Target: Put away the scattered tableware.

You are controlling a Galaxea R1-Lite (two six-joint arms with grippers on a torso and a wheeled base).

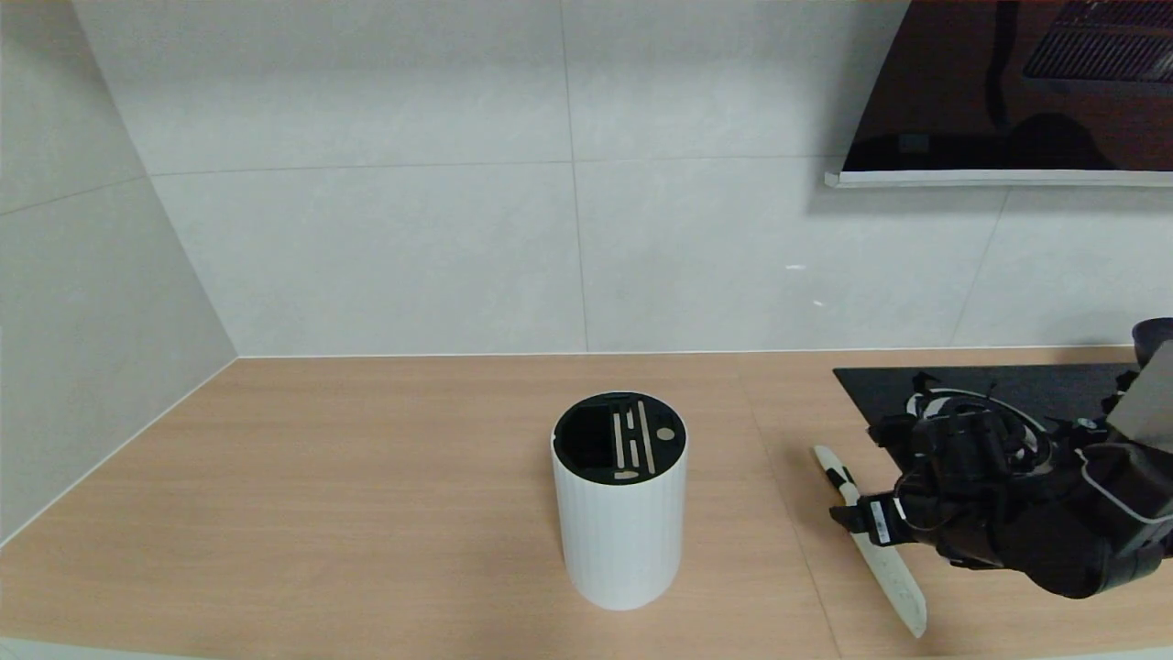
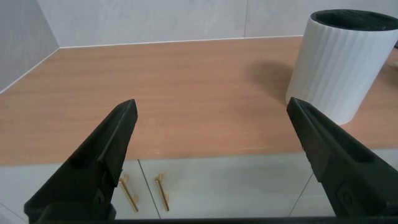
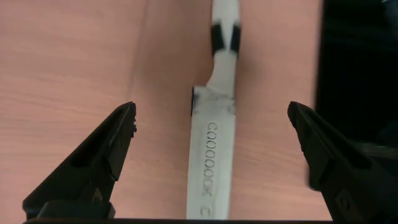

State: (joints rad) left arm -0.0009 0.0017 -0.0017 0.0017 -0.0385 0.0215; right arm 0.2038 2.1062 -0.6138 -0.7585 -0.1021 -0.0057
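white knife lies on the counter; right gripper hangs spread wide above it; next, probably: lower, pinch it.

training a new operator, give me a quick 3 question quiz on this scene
1. True or false: the knife stands in the holder.
2. Pick one: the right gripper is A) shut on the knife, B) open over the knife, C) inside the holder.
3. What colour is the holder's slotted top?

Key: 1 false, it lies on the counter. 2 B. 3 black.
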